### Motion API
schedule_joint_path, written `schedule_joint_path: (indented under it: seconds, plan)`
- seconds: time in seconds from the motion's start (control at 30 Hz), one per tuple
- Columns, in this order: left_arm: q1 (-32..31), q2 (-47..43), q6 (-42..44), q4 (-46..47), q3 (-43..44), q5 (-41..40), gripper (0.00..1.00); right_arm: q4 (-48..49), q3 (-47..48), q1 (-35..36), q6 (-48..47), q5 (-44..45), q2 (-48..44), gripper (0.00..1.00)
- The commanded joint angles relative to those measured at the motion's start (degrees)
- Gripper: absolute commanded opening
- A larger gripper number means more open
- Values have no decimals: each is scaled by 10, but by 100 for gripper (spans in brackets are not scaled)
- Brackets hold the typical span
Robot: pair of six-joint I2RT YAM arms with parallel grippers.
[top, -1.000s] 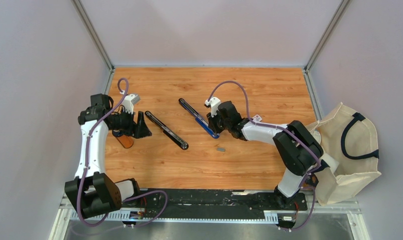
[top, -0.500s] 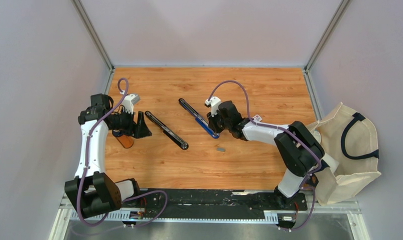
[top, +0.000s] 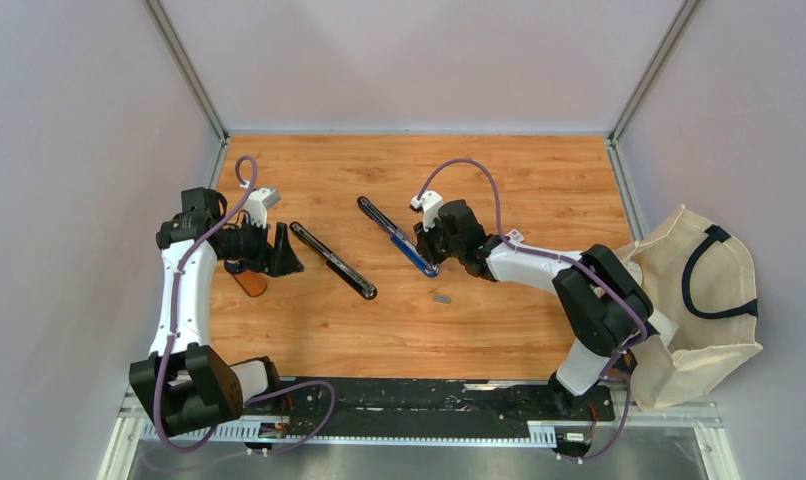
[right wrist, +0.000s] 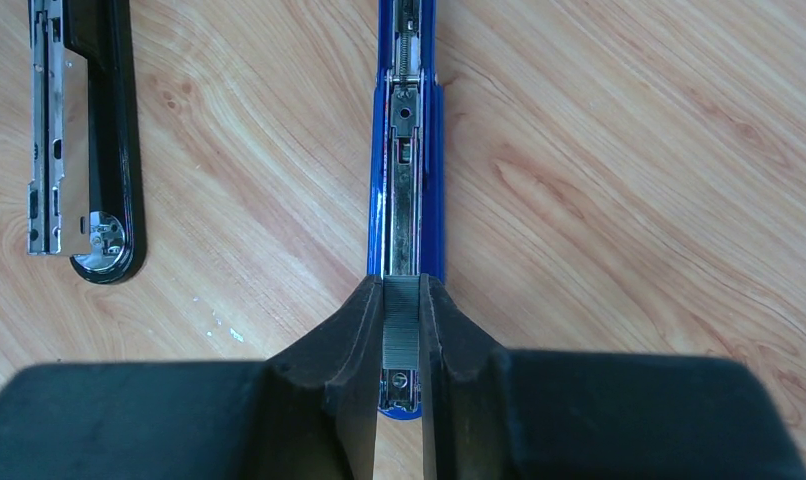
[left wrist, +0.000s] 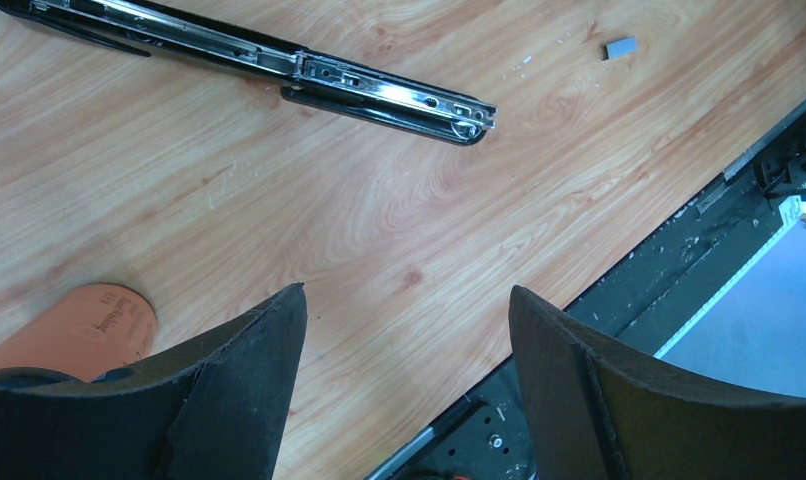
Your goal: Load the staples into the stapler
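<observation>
The staples [right wrist: 401,325] are risking a jam: a strip tilting on release could be catching the channel wall of the blue stapler [right wrist: 407,170] or tipping out beside it. Short, grey, finely ribbed, it is sitting pinched in the right gripper [right wrist: 401,292] over the channel's near end; the left gripper [left wrist: 407,310] is hanging wide open

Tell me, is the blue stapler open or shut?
Open. The blue stapler lies unfolded, its metal channel bare; the right tool holds the staples over it.
</observation>
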Motion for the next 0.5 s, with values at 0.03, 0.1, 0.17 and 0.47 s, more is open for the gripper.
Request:
schedule_joint_path:
  seconds: [0.03, 0.1, 0.17, 0.47]
  plan:
    - [5, 0, 9, 7, -1, 15, 82, 14, 10, 3, 2, -6, 11, 19]
    - [5, 0, 9, 6, -1, 15, 82, 11, 11, 3, 3, -7, 14, 19]
    - [5, 0, 9, 7, -1, 15, 82, 10, 12, 3, 2, -9, 15, 19]
    - [5, 1, 9, 6, -2, 16, 82, 6, 14, 3, 2, -8, 18, 19]
